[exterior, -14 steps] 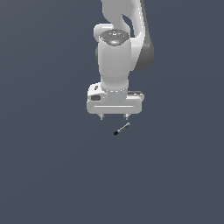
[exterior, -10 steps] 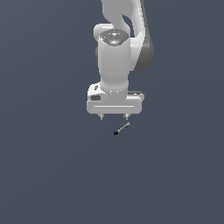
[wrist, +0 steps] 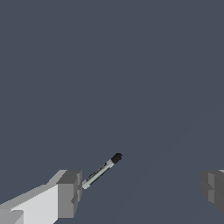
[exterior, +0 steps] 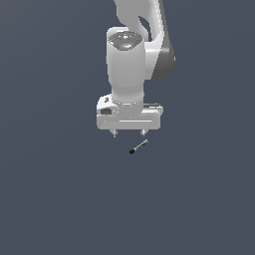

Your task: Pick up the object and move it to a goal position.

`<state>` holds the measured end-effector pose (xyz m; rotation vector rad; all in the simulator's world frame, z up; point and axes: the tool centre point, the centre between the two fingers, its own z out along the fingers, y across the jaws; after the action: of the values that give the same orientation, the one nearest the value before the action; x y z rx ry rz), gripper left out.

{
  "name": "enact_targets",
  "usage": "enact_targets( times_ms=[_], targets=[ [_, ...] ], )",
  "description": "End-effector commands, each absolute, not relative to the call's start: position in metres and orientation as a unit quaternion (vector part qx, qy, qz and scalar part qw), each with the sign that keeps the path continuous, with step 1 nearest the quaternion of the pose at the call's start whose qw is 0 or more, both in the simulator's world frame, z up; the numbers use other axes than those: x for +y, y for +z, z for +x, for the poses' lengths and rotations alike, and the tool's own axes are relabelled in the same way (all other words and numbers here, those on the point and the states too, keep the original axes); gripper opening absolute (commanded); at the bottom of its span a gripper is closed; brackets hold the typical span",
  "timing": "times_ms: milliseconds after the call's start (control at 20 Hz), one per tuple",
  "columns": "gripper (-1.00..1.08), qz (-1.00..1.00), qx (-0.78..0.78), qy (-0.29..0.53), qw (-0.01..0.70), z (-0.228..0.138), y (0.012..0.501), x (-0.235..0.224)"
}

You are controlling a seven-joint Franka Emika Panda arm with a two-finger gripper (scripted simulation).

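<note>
The object [exterior: 138, 147] is a tiny grey rod with a black end, lying aslant on the dark floor just below the white gripper [exterior: 129, 133] in the exterior view. In the wrist view the object [wrist: 101, 170] lies between the two grey fingertips, close to one fingertip [wrist: 69, 194] and far from the other. My gripper [wrist: 141, 190] is open and holds nothing. The rod's black tip points toward the exterior view's left.
The white arm [exterior: 134, 60] rises behind the gripper. Around it lies only the plain dark grey floor [exterior: 60, 199].
</note>
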<state>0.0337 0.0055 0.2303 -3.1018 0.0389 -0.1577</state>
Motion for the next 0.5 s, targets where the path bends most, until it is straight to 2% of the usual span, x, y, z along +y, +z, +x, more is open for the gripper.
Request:
enact_targets(
  times_ms=[0,450],
  targets=[
    [1.0,-0.998,0.014,-0.05,0.018,0.033,0.229,0.006],
    [1.0,-0.997,0.057,-0.044,0.021,0.029,0.211,0.014]
  ],
)
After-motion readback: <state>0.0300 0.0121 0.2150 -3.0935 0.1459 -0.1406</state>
